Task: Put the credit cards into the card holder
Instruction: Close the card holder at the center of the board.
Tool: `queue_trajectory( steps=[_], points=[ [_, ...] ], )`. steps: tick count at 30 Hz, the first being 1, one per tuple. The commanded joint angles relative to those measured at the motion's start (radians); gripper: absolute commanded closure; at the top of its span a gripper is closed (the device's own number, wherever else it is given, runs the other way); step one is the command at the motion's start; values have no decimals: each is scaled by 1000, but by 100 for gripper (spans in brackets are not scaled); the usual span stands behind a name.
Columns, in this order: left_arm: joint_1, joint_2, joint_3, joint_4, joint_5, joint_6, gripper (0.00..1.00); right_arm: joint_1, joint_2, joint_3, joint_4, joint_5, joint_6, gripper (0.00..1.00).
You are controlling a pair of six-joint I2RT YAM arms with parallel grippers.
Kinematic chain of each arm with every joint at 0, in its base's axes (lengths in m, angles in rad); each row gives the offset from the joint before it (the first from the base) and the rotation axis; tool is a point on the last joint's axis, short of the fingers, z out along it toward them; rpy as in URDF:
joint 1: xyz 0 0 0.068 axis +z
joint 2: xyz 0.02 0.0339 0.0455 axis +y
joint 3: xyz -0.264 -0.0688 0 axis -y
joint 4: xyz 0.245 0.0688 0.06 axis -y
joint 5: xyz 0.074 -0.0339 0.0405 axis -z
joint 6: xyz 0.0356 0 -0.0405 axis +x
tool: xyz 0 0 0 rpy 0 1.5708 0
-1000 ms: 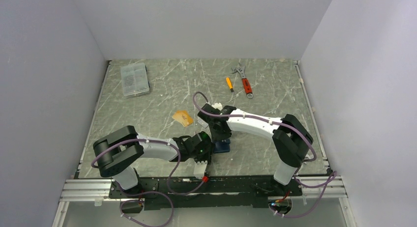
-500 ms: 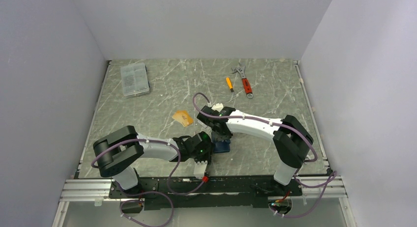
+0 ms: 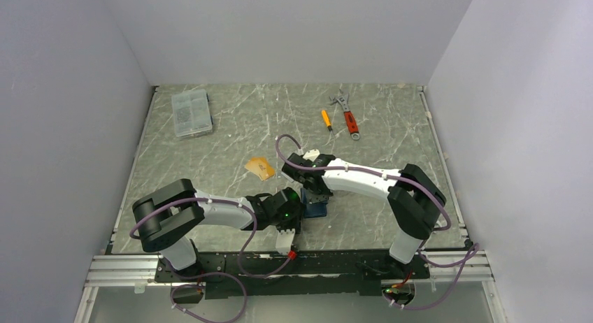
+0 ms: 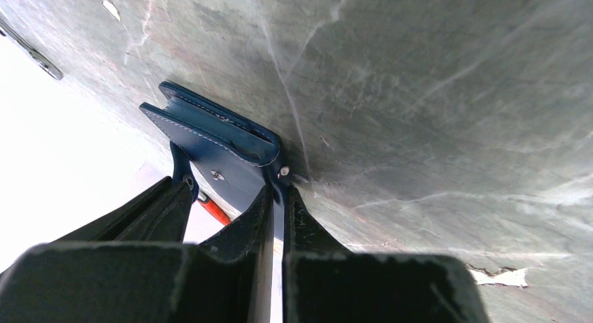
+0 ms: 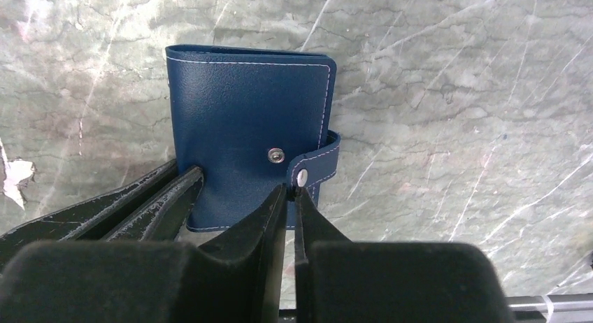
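The card holder [image 5: 245, 127], a navy folded wallet, lies closed on the marble table, just in front of the arms [image 3: 319, 210]. My right gripper [image 5: 290, 191] is shut on its snap tab [image 5: 318, 162], right at the stud. My left gripper [image 4: 280, 190] is shut on the wallet's edge [image 4: 217, 138] from the opposite side; its fingers [image 5: 150, 197] show at the wallet's lower left corner. In the top view the two grippers meet over the wallet, left [image 3: 288, 214] and right [image 3: 312, 190]. Overlapping orange-gold credit cards lie flat to the far left of them, untouched.
A clear compartment box [image 3: 191, 113] sits at the far left. A red-handled wrench [image 3: 347, 117] and a small orange screwdriver [image 3: 326, 119] lie at the far right. A white scrap [image 5: 14, 180] is stuck to the table near the wallet. The metal rail [image 3: 294, 263] borders the near edge.
My right gripper has moved a little over the wallet, and its jaws have come together on the snap tab. The left arm has stayed still.
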Motion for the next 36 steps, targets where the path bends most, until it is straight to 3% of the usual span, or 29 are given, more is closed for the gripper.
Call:
queue_trajectory(
  steps=[1, 8, 36],
  points=[
    [-6, 20, -8, -87, -8, -16, 97, -5, -55, 2, 1, 25, 23, 91],
    [-8, 20, -4, -98, -12, -18, 97, -4, -63, 7, -1, 24, 30, 100],
    [-17, 20, 0, -96, -16, -19, 98, -59, 13, -51, 137, -107, -12, 100]
  ],
)
